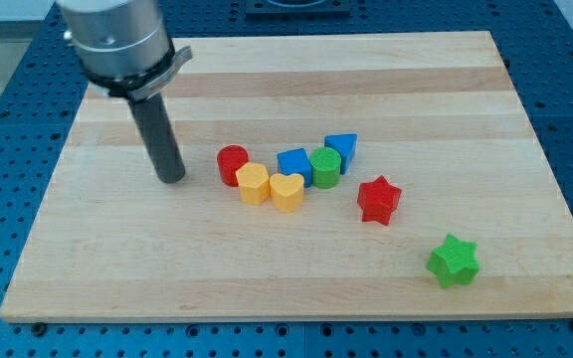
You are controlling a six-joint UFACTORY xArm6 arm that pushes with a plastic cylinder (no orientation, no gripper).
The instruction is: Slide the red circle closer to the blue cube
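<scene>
The red circle (232,164) stands near the board's middle, at the left end of a tight cluster. The blue cube (294,165) sits to its right, with a yellow hexagon (253,184) and a yellow heart (286,191) just below the gap between them. My tip (172,178) rests on the board to the left of the red circle, a short gap away, not touching it.
A green cylinder (325,167) and a second blue block (341,150) sit right of the blue cube. A red star (378,199) lies further right and a green star (454,261) lower right. The wooden board (446,89) lies on a blue perforated table.
</scene>
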